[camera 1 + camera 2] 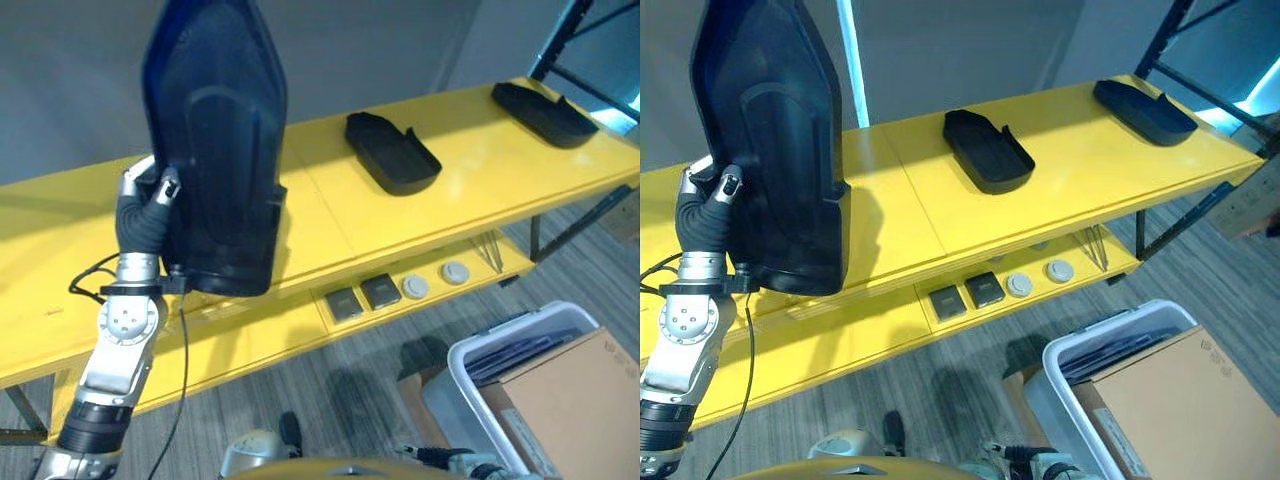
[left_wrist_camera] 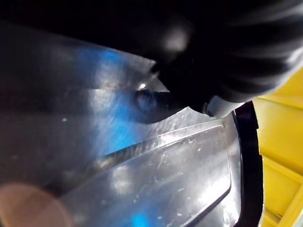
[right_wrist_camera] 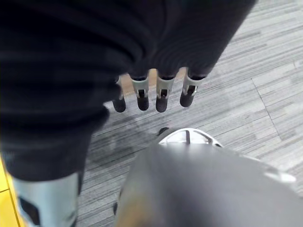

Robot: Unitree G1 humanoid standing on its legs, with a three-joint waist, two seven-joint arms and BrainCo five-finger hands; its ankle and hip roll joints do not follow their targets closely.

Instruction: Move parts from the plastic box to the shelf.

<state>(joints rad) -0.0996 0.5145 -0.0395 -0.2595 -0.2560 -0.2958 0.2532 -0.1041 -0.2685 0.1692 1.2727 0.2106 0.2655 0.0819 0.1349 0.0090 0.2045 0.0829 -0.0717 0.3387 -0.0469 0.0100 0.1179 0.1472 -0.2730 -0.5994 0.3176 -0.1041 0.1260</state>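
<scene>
A large black plastic part [image 1: 222, 150] stands upright above the left end of the yellow shelf [image 1: 330, 215], its lower edge near the shelf's front lip. My left hand [image 1: 148, 200] grips its left edge from behind, thumb on the rim. Close up in the left wrist view, the glossy part [image 2: 142, 179] lies against the hand's dark cover [image 2: 227, 61]. Two more black parts [image 1: 392, 152] [image 1: 545, 112] lie flat on the shelf's middle and right end. The white plastic box [image 1: 470, 360] sits on the floor at the lower right. My right hand [image 3: 161, 94] hangs over the floor with relaxed fingers.
A brown cardboard sheet [image 1: 570, 400] covers most of the box. On the lower yellow shelf board lie two dark square pieces [image 1: 362, 296] and two grey discs [image 1: 435, 280]. A dark rack post [image 1: 1160, 45] rises at the right end.
</scene>
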